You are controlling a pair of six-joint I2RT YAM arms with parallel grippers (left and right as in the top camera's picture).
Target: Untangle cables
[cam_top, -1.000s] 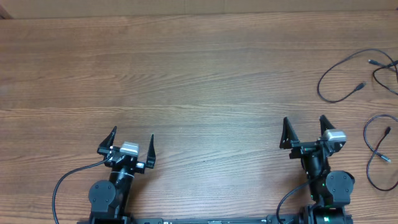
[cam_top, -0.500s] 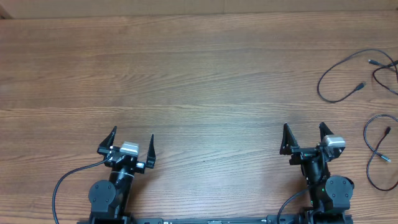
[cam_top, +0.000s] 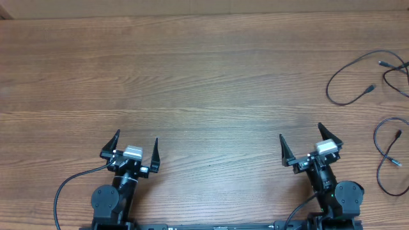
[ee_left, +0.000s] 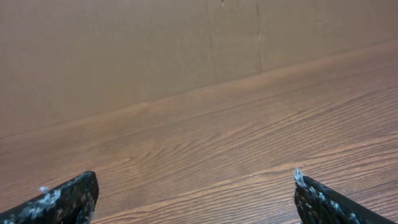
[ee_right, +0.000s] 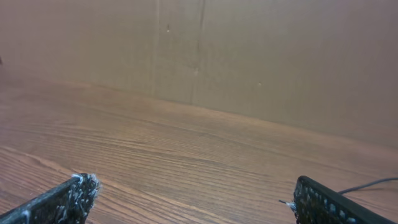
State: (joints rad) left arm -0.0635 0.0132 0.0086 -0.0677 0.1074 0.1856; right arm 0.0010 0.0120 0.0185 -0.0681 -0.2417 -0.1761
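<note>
Left gripper (cam_top: 136, 137) and right gripper (cam_top: 300, 131) gape wide, empty. Cables (cam_top: 375, 135) lie far right; the nearer one runs roughly near-to-far.

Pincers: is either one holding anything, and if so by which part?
Nothing is held. The left pincer and the right pincer both stand open and empty. The cables lie off to the right, untouched.

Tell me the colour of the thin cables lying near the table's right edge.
The cables are black; the overhead view shows them best.
</note>
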